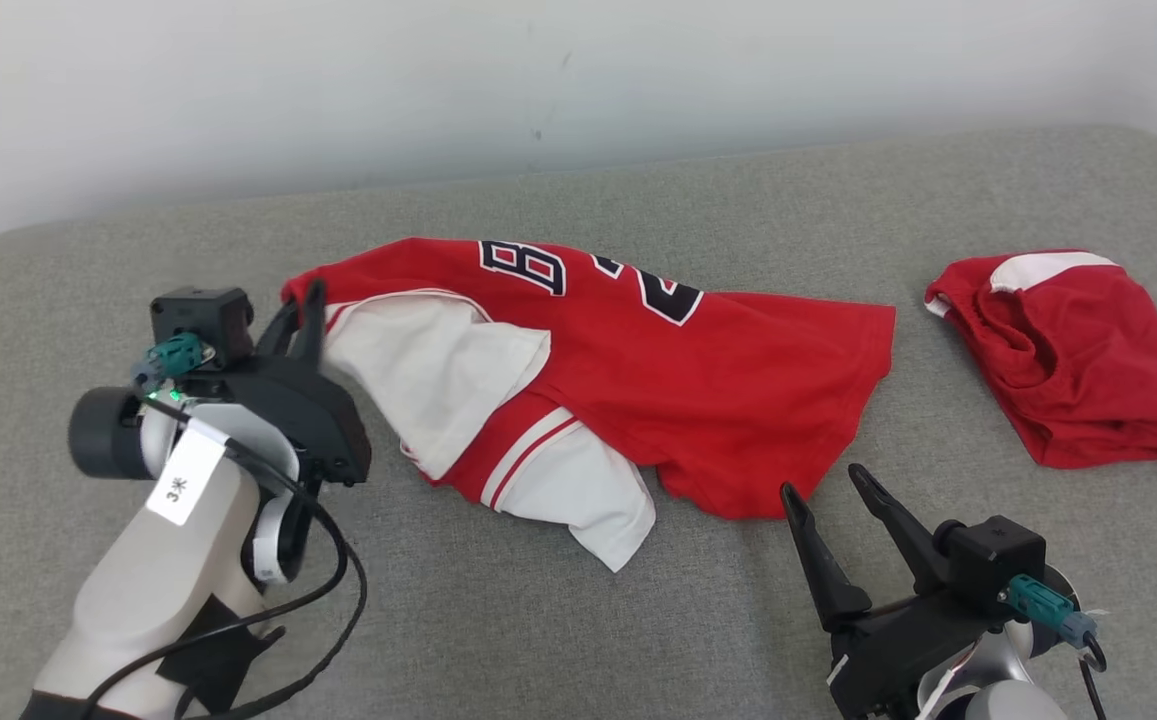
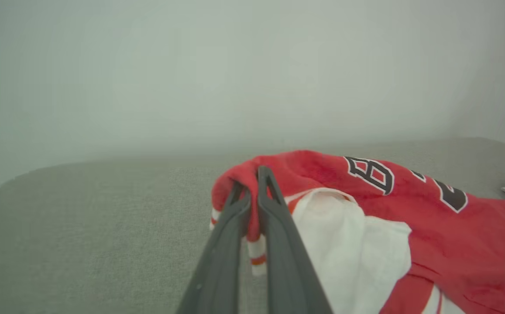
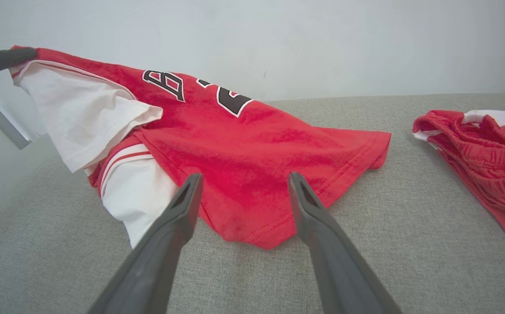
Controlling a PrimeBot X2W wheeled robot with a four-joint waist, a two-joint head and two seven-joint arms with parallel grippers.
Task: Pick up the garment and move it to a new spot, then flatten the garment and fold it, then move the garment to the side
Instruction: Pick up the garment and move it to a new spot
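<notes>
The garment (image 1: 638, 370) is a red jersey with white sleeves and dark numerals, lying crumpled across the middle of the grey cushion. My left gripper (image 1: 306, 300) is shut on the garment's raised left corner; the left wrist view shows red cloth (image 2: 252, 205) pinched between the two fingers. The garment (image 3: 243, 144) slopes down from that lifted corner to its hem on the cushion. My right gripper (image 1: 823, 482) stands open just in front of the hem, fingers (image 3: 187, 205) apart and touching nothing.
A second red piece of clothing with a white band (image 1: 1068, 350) lies bunched at the right of the cushion (image 1: 538, 620). A pale wall (image 1: 538, 80) runs behind. The cushion's rounded corners show at the far left and far right.
</notes>
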